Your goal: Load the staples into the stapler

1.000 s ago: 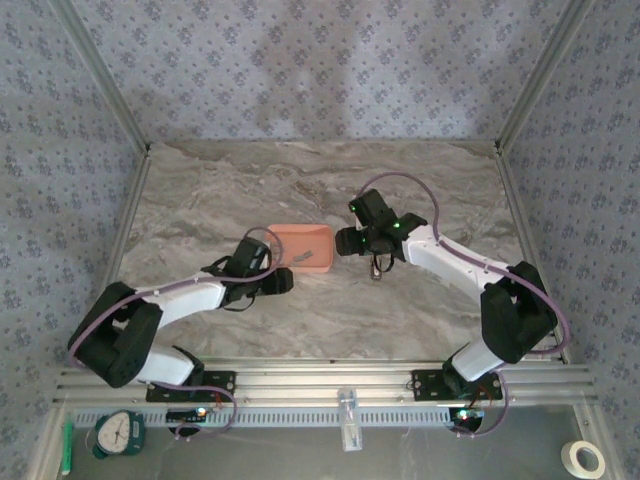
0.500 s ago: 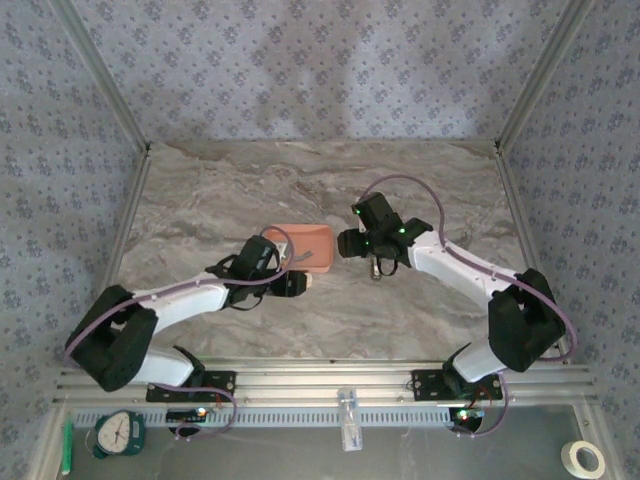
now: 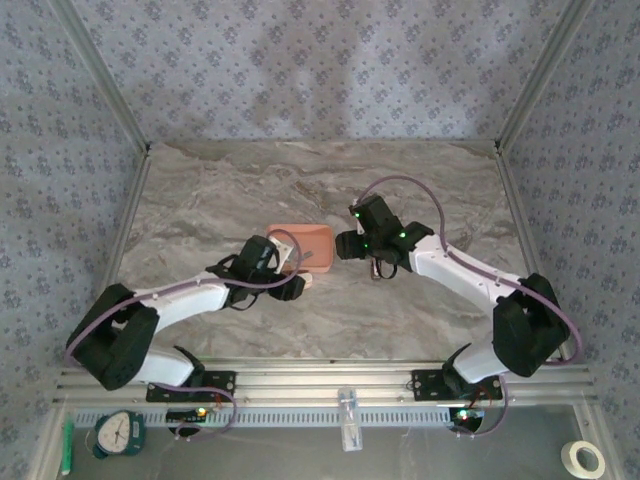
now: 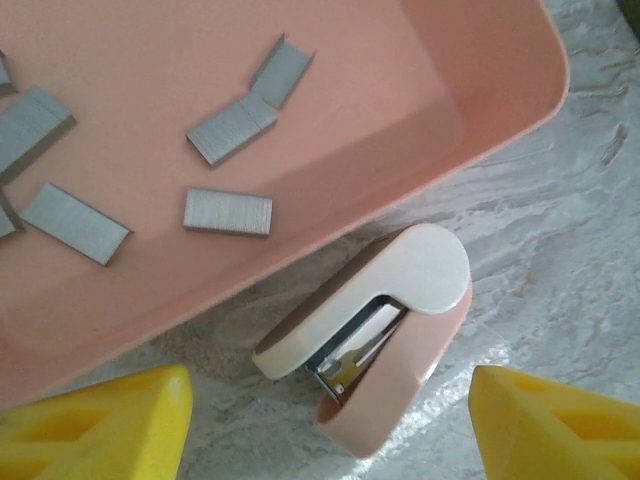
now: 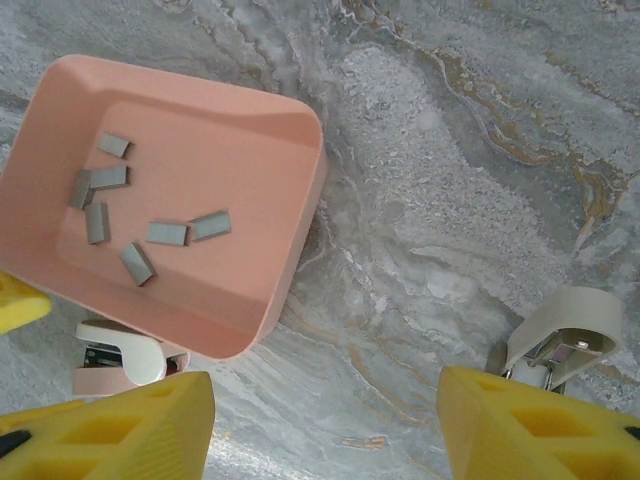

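The small pink-and-white stapler [image 4: 390, 345] lies on its side on the marble, just outside the near wall of the salmon-pink tray [image 4: 400, 90]. Its grey metal channel shows at the mouth. My left gripper [image 4: 330, 440] is open, with a yellow finger on each side of the stapler and touching nothing. Several grey staples [image 4: 228, 212] lie loose inside the tray. In the right wrist view the staples [image 5: 168, 233] and the stapler [image 5: 120, 365] also show. My right gripper [image 5: 320, 430] is open over bare marble beside the tray's right corner.
A small beige-and-metal object [image 5: 562, 335] lies on the marble by my right gripper's right finger. The tray [image 3: 300, 232] sits mid-table between my left gripper [image 3: 298, 285] and right gripper [image 3: 343, 243]. Patterned walls enclose the table on three sides.
My left gripper has moved right along the tray's near side and now straddles the stapler. My right gripper has stayed in about the same place.
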`<control>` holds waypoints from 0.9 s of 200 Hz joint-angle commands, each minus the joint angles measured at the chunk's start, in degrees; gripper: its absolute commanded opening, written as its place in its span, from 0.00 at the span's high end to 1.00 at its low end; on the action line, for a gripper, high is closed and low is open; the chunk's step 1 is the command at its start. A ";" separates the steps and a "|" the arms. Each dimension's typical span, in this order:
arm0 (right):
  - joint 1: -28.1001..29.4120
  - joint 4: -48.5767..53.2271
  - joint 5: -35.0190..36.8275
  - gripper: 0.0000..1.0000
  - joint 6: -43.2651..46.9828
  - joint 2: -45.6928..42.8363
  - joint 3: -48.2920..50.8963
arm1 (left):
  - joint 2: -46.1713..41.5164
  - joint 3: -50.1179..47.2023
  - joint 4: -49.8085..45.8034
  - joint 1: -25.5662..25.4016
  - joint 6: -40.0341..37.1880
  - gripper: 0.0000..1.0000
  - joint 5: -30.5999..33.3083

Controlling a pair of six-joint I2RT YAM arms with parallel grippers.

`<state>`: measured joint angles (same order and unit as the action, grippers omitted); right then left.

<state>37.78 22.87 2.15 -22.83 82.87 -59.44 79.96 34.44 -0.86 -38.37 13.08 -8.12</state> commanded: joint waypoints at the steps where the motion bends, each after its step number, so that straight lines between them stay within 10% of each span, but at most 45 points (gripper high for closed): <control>1: 0.27 -0.29 1.33 0.38 1.03 -1.58 0.90 | 3.01 2.30 1.07 -0.29 -3.00 0.25 -1.22; 62: 0.15 0.46 1.78 0.38 1.43 -2.11 1.43 | 9.53 7.86 0.59 -0.30 -8.03 0.20 -2.84; 180: -0.08 -0.60 2.19 0.38 1.56 -3.99 2.95 | 10.30 7.52 -6.31 -2.89 -11.74 0.44 -2.77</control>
<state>37.76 22.41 2.94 -22.35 80.40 -57.01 90.15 41.67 -3.97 -40.47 2.98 -12.93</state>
